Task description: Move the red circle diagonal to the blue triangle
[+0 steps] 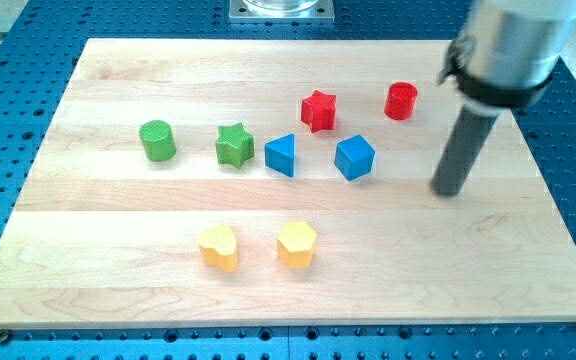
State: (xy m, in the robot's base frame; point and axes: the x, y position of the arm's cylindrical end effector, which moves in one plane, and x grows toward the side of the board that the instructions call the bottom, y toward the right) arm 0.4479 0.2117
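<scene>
Well, my tip (pixel 450 190) upright, below-right of red circle (pixel 401 101)

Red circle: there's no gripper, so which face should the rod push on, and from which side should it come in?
Probably the red circle's upper-right face, approached from the view's top right, to drive it down-left toward the blue triangle. It stands upright with round walls, so push through its centre or it may slip sideways. My tip now sits below and right of it, apart. The red star and blue cube flank the path.

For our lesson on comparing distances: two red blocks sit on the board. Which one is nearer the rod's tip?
The red circle, at the view's upper right. It lies closer to my tip than the red star, which sits further left.
</scene>
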